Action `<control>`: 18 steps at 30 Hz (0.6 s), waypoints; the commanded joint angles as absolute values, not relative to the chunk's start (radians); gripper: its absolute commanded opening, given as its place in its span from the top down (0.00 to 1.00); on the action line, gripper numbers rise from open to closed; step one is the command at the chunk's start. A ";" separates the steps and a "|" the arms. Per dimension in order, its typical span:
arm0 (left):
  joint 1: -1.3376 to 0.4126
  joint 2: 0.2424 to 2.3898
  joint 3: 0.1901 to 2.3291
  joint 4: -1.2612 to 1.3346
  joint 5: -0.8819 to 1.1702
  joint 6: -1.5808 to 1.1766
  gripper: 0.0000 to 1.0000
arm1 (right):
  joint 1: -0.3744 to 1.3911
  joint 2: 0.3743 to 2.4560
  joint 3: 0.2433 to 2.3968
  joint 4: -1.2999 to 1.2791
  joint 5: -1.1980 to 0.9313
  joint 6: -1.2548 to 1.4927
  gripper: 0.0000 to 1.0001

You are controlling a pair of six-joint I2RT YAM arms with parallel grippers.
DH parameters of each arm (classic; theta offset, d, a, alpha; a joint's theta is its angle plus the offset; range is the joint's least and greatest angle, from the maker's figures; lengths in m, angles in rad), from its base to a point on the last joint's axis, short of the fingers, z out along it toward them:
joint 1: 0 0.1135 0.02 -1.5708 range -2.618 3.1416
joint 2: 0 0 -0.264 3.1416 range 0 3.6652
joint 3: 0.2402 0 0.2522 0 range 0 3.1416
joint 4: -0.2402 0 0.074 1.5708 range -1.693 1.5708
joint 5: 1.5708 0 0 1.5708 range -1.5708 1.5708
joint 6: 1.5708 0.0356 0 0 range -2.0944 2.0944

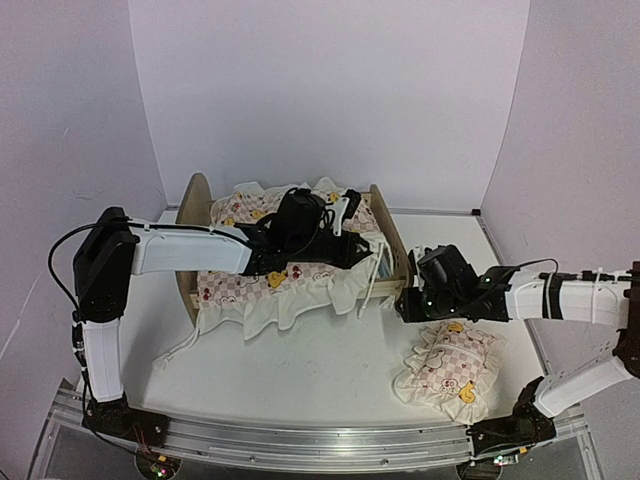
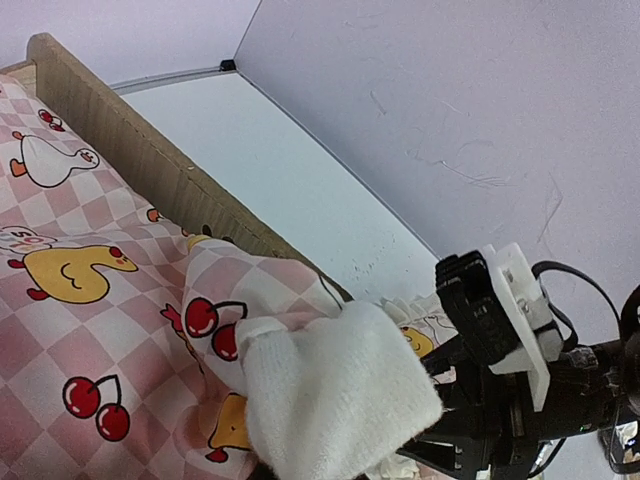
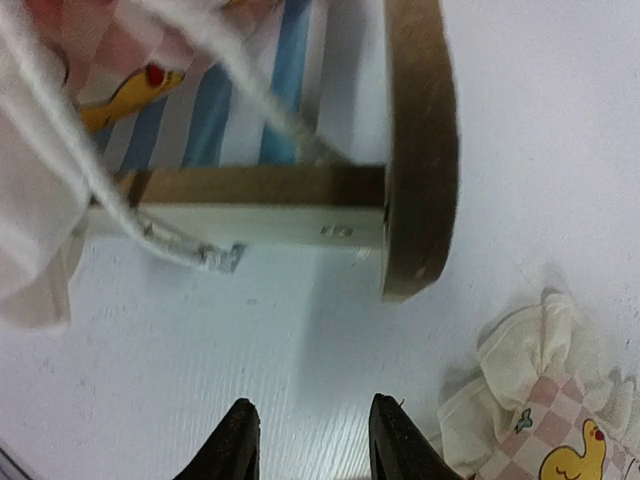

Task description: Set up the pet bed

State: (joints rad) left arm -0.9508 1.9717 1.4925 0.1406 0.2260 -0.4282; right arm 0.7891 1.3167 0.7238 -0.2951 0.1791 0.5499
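Just off the near-right corner of the pet bed (image 1: 390, 235), which sits mid on the bench (image 1: 300, 370) with long axis left-right, right gripper (image 3: 308, 440) has jaws part open, empty, nearest that end board; left gripper (image 1: 355, 250) over the bed, jaws clamped on quilt (image 1: 260, 290).

No word, brand or number can be read; a tiny mark (image 3: 337, 232) on the pet bed (image 3: 415, 120) rail is too blurred.
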 commanded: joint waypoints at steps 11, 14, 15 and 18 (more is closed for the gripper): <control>-1.008 2.110 1.642 0.123 0.066 -0.403 1.00 | 0.775 1.340 0.690 0.006 0.390 0.521 0.64; -1.008 2.133 1.643 0.119 0.047 -0.398 1.00 | 0.771 1.368 0.680 0.089 0.424 0.482 0.71; -1.008 2.132 1.641 0.117 0.043 -0.391 1.00 | 0.766 1.380 0.679 0.127 0.424 0.460 0.74; -1.009 2.124 1.640 0.091 0.014 -0.378 1.00 | 0.717 1.433 0.706 0.211 0.382 0.411 0.86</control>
